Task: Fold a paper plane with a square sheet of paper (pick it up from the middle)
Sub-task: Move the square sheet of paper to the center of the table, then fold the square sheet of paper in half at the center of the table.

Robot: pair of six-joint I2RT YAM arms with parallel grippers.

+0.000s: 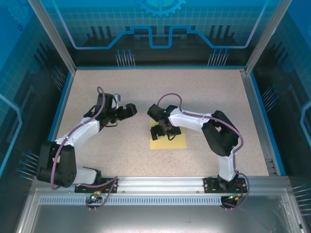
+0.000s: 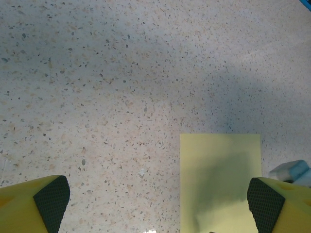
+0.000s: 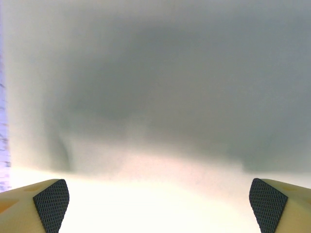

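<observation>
A speckled beige bench is enclosed by blue translucent panels, on which a gear emblem and circuit-like lines are printed; any lettering there is too small to be read. The square sheet of paper, plain pale yellow, is laid flat near the middle of the bench's front half. The right fingers are spread wide directly above it, nothing being grasped; in the right wrist view the sheet is seen close beneath, spanning the whole gap between the pads, though contact cannot be judged. The left fingers are likewise released and held well to the left of the sheet. In the left wrist view the paper is seen ahead, nearer the right-hand pad than the left-hand one.
</observation>
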